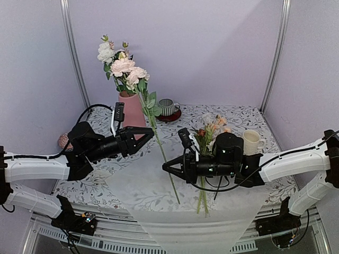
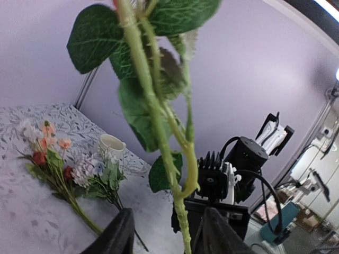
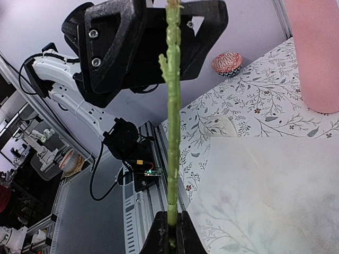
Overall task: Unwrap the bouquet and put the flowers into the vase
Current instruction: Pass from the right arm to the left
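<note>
Two grippers meet on one long flower stem (image 1: 161, 153), held slanted above the table in front of the pink vase (image 1: 132, 111). Its pale pink and white blooms (image 1: 124, 66) stand higher than the vase rim. The right gripper (image 1: 165, 167) is pinched tight on the lower stem. The left gripper (image 1: 148, 137) sits higher up, its jaws apart with the stem between them. More flowers (image 1: 209, 132) lie loose on the table, on the spread-out translucent wrapping paper (image 1: 159, 211).

The stem looks light but top-heavy, probably stiff enough to stay straight yet likely to swing at the bloom end. The petals and leaves seem soft and easy to crush, so the bare green stem below the leaves looks like the best place to hold.

The left wrist view shows a clear gap between each finger (image 2: 119, 235) and the stem, which the overhead view cannot settle. The right wrist view shows the right gripper (image 3: 170, 235) closed on the stem near its cut end. Only the overhead view shows the blooms and the vase together.
</note>
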You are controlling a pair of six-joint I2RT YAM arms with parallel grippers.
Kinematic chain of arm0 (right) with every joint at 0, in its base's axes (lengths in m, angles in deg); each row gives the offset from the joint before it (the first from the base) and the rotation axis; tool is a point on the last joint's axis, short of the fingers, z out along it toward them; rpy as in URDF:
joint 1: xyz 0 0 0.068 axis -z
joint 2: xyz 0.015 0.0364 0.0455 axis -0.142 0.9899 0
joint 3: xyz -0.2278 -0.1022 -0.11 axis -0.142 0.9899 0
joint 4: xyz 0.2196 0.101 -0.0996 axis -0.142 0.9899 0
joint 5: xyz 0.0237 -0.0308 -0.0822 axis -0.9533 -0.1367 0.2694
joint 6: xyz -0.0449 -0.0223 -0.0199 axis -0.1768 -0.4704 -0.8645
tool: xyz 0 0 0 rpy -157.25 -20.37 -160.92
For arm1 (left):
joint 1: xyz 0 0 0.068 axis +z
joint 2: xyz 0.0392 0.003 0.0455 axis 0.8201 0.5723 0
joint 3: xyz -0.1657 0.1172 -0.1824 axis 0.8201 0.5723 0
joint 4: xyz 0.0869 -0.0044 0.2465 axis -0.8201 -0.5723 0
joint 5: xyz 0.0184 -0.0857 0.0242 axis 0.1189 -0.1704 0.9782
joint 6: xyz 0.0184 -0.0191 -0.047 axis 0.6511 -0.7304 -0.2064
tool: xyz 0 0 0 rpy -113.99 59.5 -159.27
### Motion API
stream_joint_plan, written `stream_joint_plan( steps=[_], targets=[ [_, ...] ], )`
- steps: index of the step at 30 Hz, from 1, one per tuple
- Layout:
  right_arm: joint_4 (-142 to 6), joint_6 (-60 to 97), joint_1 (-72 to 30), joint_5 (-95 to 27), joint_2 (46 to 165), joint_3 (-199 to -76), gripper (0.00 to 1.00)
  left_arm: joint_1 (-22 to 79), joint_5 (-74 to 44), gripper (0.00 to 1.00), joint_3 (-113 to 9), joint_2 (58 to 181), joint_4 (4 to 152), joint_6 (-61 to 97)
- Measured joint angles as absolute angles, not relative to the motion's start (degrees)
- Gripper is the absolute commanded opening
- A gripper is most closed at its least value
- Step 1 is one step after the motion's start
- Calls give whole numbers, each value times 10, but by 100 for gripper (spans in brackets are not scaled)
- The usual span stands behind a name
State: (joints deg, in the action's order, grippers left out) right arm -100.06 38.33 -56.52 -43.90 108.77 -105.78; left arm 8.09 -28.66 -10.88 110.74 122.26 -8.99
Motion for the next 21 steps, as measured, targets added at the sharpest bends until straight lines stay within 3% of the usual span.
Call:
stream_joint_plan(
  steps=[5,11,14,16,21],
  targets=[
    [-1000,383,-568,-439,1094,-1061,2,80,-290,34,-123,1116,1219,-93],
    [-999,381,-568,-439,1097,-1065,3,79,-303,1,-133,1122,1219,-94],
    [-995,379,-569,-436,1100,-1068,17,79,-308,0,-137,1124,1218,-98],
    [-994,377,-569,-432,1100,-1069,32,78,-309,0,-141,1124,1211,-97],
    [-986,370,-571,-400,1093,-1070,55,78,-298,0,-149,1118,1173,-84]
  ],
)
